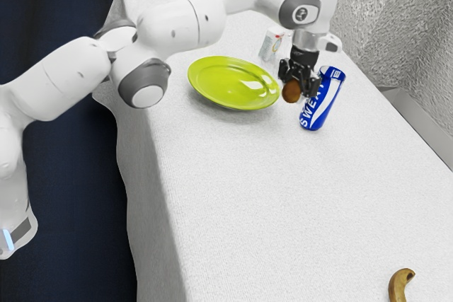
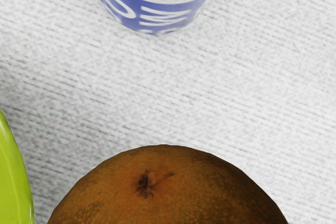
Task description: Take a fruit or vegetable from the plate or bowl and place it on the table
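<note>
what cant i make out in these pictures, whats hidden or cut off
- Banana: one end cut off by the exterior view's lower edge.
- Brown fruit: lower part cut off by the wrist view's lower edge; partly behind the hand in the exterior view.
- Blue can: one end cut off by the wrist view's upper edge.
- White can: print too small to read, exterior view.

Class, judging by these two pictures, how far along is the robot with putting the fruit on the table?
Already done: the brown fruit is off the green plate. In hand: the gripper grips it near the blue can. Left: lowering it onto the table, if it isn't touching already, and releasing it.
</note>
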Robot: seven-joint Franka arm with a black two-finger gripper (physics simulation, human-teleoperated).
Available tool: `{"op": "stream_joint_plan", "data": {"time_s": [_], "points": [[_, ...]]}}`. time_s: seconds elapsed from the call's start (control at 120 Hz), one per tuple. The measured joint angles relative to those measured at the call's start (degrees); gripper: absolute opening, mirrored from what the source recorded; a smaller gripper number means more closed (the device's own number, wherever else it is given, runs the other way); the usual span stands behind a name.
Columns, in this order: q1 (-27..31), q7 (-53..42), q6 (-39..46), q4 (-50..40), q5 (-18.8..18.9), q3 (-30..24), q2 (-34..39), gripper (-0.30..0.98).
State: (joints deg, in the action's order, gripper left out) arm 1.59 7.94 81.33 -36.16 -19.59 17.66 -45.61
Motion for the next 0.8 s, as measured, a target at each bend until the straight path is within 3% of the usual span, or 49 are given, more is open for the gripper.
{"op": "stream_joint_plan", "data": {"time_s": [0.325,0.617,0.708,0.8], "points": [[-5.28,-0.03,-1.94,-2.52,3.17,-0.03,5.24,0.22],[-8.21,-0.04,-2.39,-2.62,3.91,0.13,5.67,0.22],[-9.02,0.02,-2.47,-2.62,3.82,0.17,5.73,0.44],[-9.2,0.15,-2.52,-2.61,3.76,0.21,5.74,0.56]]}}
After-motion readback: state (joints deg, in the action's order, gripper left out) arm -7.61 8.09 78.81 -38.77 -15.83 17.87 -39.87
